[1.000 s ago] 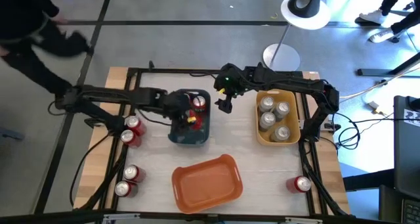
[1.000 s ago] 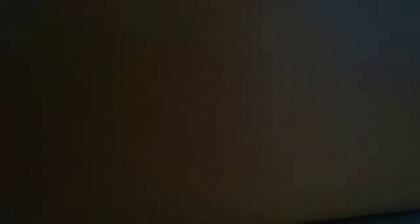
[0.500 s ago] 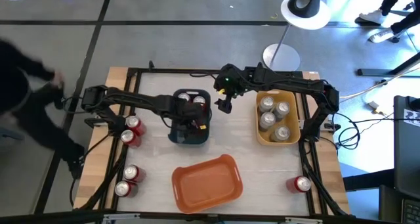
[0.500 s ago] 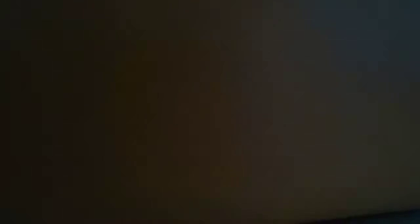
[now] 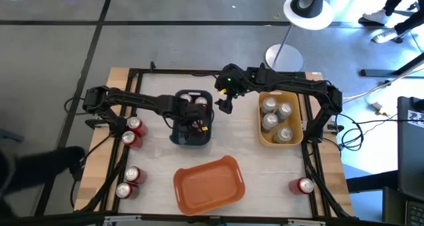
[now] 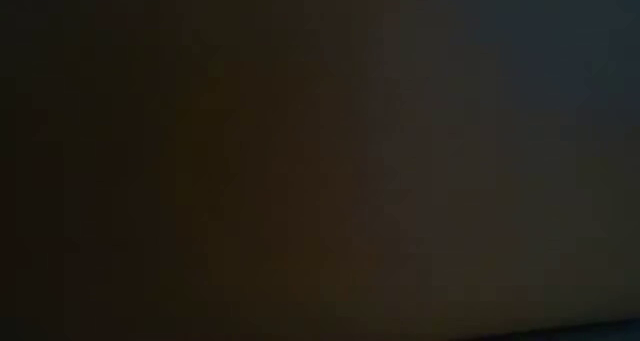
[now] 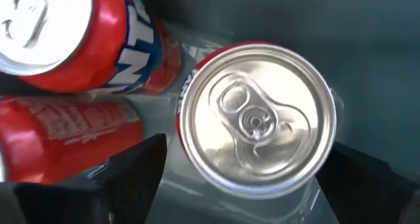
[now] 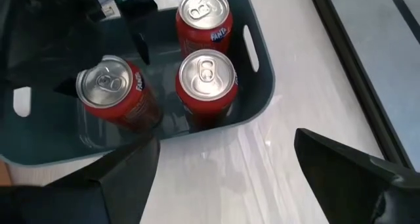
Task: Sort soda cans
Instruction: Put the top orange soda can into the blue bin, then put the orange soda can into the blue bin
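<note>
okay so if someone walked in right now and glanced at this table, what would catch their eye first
Probably the left gripper down inside the dark blue bin mid-table, jaws spread around a red can standing beside two more. Then the yellow bin to its right, packed with silver cans, and the empty orange bin at the front edge.

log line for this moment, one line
left gripper: open over red can in dark bin | right gripper: open, beside bin | silver cans: yellow bin
</note>
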Robot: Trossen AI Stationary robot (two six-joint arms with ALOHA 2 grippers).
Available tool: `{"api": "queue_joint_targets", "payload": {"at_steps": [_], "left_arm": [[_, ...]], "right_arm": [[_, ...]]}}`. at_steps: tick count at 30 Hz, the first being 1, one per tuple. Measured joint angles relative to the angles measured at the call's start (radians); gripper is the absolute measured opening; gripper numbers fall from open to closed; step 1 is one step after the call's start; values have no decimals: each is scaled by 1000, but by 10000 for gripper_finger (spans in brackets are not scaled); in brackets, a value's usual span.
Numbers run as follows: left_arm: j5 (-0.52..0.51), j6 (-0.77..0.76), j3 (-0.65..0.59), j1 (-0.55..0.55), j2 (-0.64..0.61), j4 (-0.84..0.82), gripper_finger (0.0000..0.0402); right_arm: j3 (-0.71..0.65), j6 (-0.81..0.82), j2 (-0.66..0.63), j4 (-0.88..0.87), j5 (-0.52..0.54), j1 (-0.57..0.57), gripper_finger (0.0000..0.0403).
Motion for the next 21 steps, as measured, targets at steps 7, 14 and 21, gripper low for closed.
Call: {"api": "queue_joint_targets", "payload": {"at_steps": [7, 14, 21], "left_arm": [[0, -5, 56, -5, 0, -91, 358], [-1, -13, 85, -18, -49, -137, 358], [-9, 3, 85, -16, -139, -120, 358]], "right_arm": [[0, -18, 0, 8, 0, 0, 351], [0, -19, 0, 7, 0, 0, 351], [0, -19, 0, 5, -4, 1, 351]]}}
